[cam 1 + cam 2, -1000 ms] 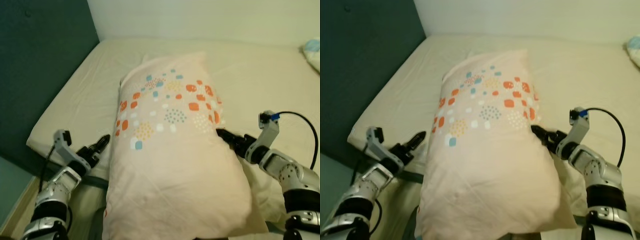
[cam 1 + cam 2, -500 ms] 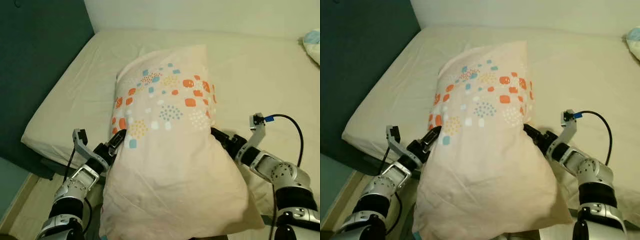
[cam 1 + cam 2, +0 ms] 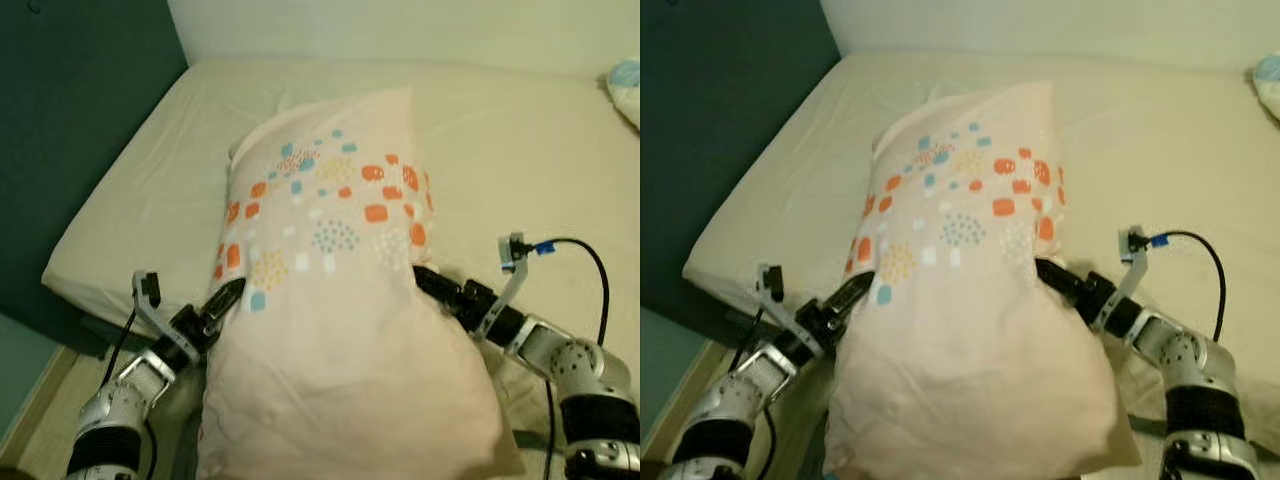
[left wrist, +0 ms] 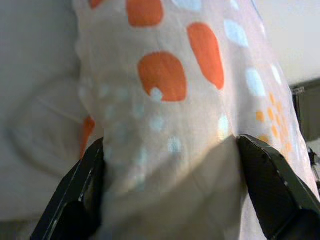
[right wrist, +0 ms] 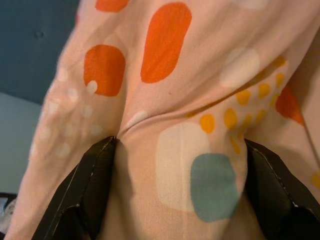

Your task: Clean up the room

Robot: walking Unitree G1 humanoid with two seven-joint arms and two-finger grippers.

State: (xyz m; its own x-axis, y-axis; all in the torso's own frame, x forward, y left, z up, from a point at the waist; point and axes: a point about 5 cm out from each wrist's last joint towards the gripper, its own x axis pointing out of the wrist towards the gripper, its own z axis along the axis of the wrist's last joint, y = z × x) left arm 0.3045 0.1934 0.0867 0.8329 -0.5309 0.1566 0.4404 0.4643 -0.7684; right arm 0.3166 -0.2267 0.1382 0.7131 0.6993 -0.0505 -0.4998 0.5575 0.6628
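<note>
Looks like the grasping step: the left gripper [image 3: 232,292] and right gripper [image 3: 422,277] are each open around pillow [image 3: 335,300] fabric, its near end over the bed [image 3: 520,150] edge, so next they need to close on it.

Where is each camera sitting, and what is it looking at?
Left eye view: on the head, looking down at the pillow on the bed; both arms show.
Right eye view: the same scene.
Left wrist view: along the left gripper into pillow fabric.
Right wrist view: along the right gripper, likewise.
All share the pillow.
</note>
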